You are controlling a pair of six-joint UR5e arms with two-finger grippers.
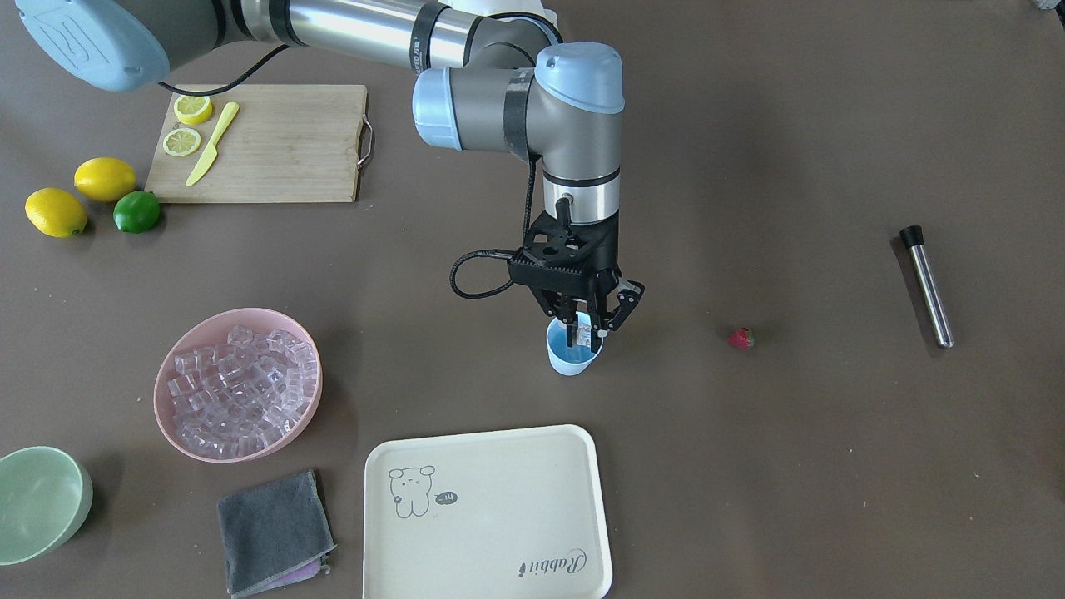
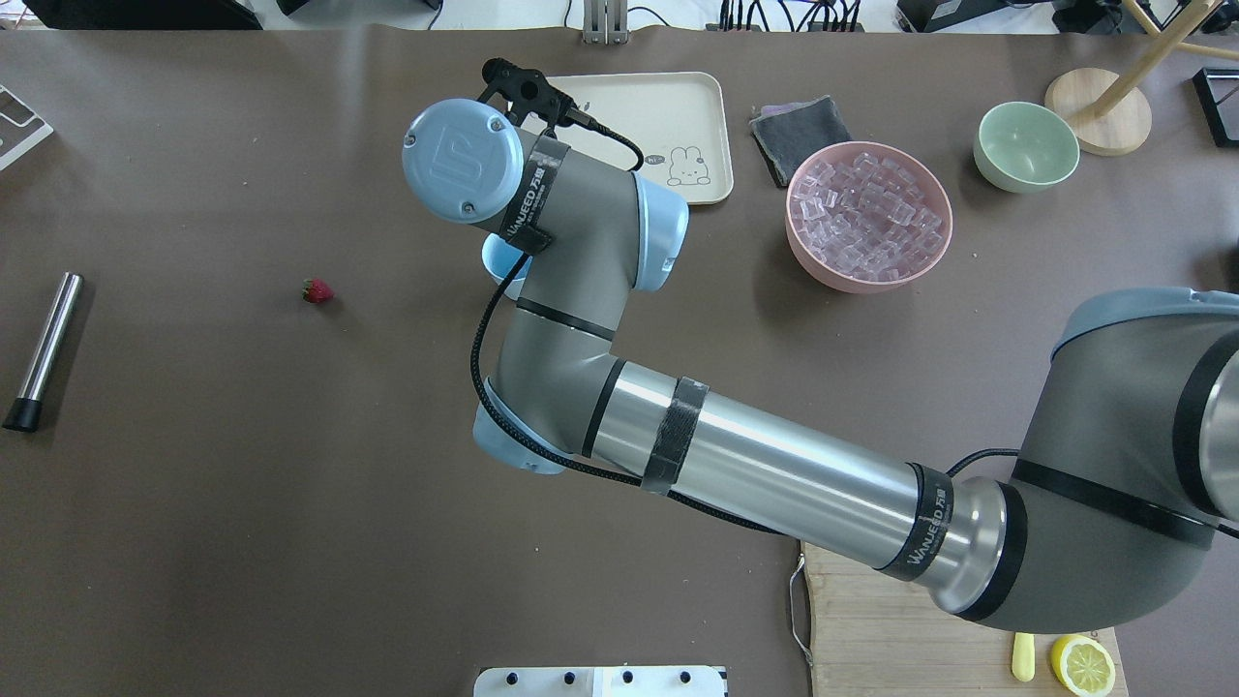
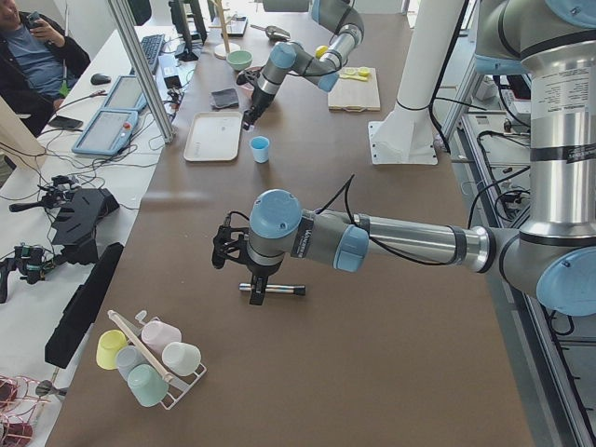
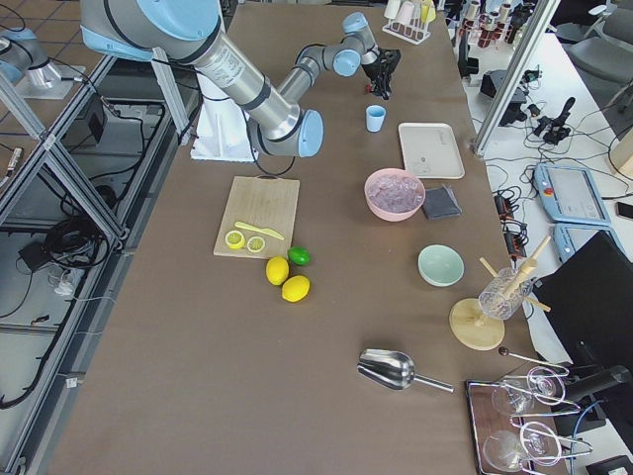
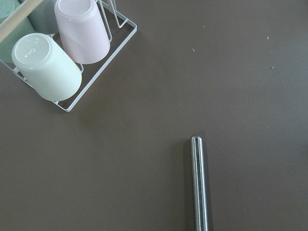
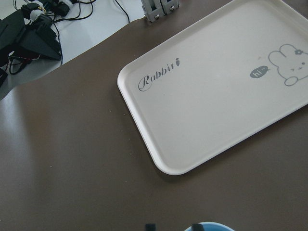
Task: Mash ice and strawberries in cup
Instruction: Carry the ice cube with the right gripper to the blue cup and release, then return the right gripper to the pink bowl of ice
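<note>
Spillage is the chief risk: the small light-blue plastic cup, standing loose mid-table, could tip if a fingertip catches its rim, or the clear ice cube could bounce out if released high. The right gripper points at a slant down into the cup's mouth, jaws narrowly set and pinching that cube, while the small red strawberry lies well apart on the table. The left gripper hovers over the steel muddler rod; its opening cannot be told.
</note>
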